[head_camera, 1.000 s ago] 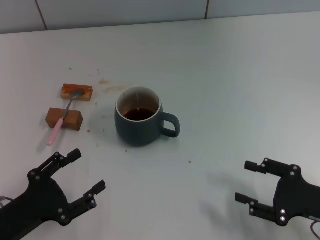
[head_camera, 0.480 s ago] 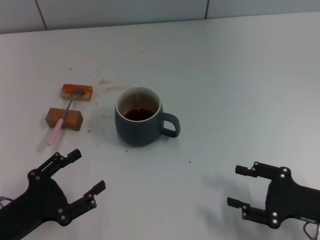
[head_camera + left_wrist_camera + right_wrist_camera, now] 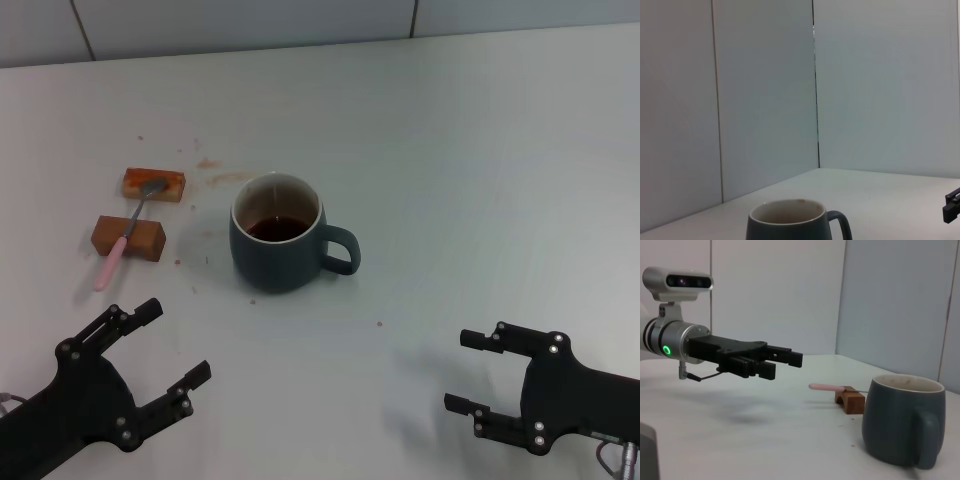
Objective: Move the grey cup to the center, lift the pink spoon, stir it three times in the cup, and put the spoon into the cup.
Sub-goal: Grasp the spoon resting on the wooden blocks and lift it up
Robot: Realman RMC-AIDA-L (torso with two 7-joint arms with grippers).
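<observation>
the right gripper hangs at the lower right of the head view, fingers apart and empty; the left gripper, lower left, is likewise spread. the grey cup sits left of centre, untouched, and the pink spoon lies across two brown blocks at left. every step looks still to do.

The grey cup looks like glazed ceramic, its dark outside a soft satin and its cream inside smoother, holding a glossy dark liquid. The pink spoon has a matt, plastic-looking pale handle and a shiny metal bowl and neck. The two brown blocks under it look rough and porous (possibly wood or cork). The table is smooth, matt white. Both the left gripper and right gripper are matt black, plastic-looking.
</observation>
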